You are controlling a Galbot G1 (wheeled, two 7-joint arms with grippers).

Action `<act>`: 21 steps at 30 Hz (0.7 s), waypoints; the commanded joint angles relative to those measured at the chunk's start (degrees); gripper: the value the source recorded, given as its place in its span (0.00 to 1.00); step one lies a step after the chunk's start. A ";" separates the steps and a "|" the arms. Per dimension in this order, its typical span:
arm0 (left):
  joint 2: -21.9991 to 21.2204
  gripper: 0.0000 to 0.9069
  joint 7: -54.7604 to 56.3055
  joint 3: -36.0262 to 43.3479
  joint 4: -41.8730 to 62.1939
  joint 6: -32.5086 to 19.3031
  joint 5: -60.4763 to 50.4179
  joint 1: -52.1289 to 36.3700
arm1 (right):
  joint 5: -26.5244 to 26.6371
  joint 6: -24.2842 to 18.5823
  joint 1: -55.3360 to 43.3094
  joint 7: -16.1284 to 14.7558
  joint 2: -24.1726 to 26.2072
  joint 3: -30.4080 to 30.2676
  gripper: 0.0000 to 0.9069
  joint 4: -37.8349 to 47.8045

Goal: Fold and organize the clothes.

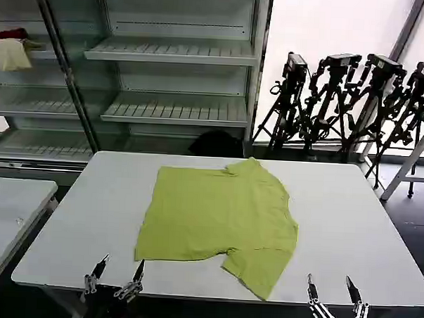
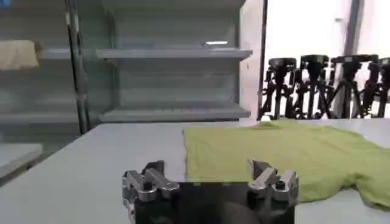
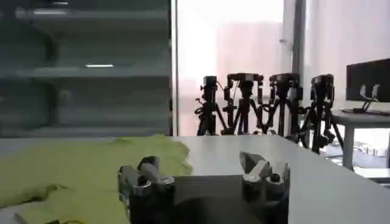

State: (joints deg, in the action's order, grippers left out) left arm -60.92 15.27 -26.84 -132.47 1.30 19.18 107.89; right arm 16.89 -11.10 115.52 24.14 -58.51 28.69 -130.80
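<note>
The lime-green T-shirt (image 1: pixel 220 214) lies on the white table (image 1: pixel 357 222), spread out flat, with one short sleeve (image 1: pixel 260 268) pointing toward the near edge. No printed graphic shows on its upper side. My left gripper (image 1: pixel 121 265) hangs open at the near edge, just off the shirt's near-left corner. My right gripper (image 1: pixel 331 284) is open at the near edge too, to the right of the sleeve. In the left wrist view the shirt (image 2: pixel 286 152) spreads beyond the open left gripper (image 2: pixel 208 167). In the right wrist view the shirt (image 3: pixel 85 164) lies off to one side of the open right gripper (image 3: pixel 201 163).
Grey metal shelving (image 1: pixel 174 59) stands behind the table, with a pale yellow cloth (image 1: pixel 11 54) and a red cloth (image 1: pixel 10 33) on a shelf at the far left. Several black tripods (image 1: pixel 355 102) lean by the window. A second table (image 1: pixel 9 206) stands to the left.
</note>
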 commanded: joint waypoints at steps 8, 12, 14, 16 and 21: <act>3.86 1.00 -0.38 -2.14 -6.92 24.46 14.29 -6.32 | 4.73 28.08 -4.31 1.51 1.19 -3.72 1.00 -7.63; 4.59 1.00 -0.22 -1.13 -6.85 29.79 15.83 -9.77 | 7.84 35.45 -9.21 2.64 -0.29 -6.44 1.00 -7.43; 4.39 1.00 0.25 -0.86 -6.21 30.51 15.64 -10.60 | 7.43 36.32 -10.17 2.43 -0.63 -7.58 1.00 -7.07; 4.51 1.00 0.25 -0.72 -5.76 30.83 15.91 -11.17 | 6.79 37.21 -11.89 2.70 -1.41 -9.82 1.00 -6.55; 4.99 1.00 -0.02 -1.49 -3.71 31.16 18.41 -12.98 | 5.52 39.67 -15.57 3.42 -2.72 -13.57 1.00 -6.50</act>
State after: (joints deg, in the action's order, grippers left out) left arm -56.91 15.16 -27.91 -137.26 24.48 31.56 99.71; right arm 21.92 20.13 105.17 26.71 -60.33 19.64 -136.71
